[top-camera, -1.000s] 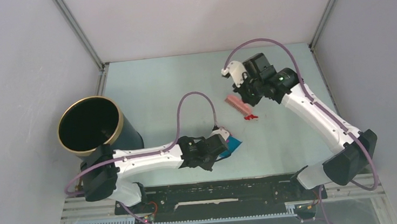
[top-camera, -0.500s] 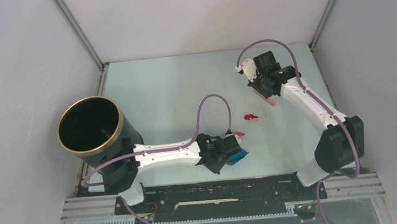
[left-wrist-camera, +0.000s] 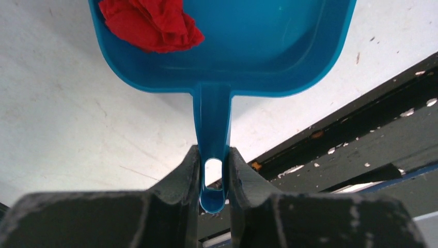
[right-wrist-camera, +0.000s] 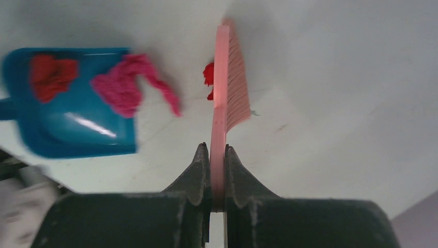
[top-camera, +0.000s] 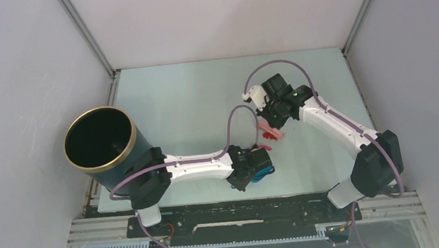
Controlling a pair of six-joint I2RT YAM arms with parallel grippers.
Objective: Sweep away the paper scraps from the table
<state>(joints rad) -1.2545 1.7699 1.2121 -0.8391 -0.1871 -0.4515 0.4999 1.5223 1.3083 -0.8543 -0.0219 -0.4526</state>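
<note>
Grippers: your left gripper (left-wrist-camera: 213, 173) is clamped on the handle of the blue dustpan (left-wrist-camera: 268, 46), and your right gripper (right-wrist-camera: 217, 155) is clamped on the pink brush (right-wrist-camera: 227, 88). One red scrap (left-wrist-camera: 152, 23) lies in the pan. A magenta scrap (right-wrist-camera: 126, 85) straddles the pan's lip. A second red scrap (right-wrist-camera: 208, 75) sits on the table (right-wrist-camera: 335, 77), just beside the brush's bare side.

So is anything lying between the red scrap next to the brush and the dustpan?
Only a pink scrap, draped over the open edge of the dustpan. Otherwise just table lies between the red scrap and it.
</note>
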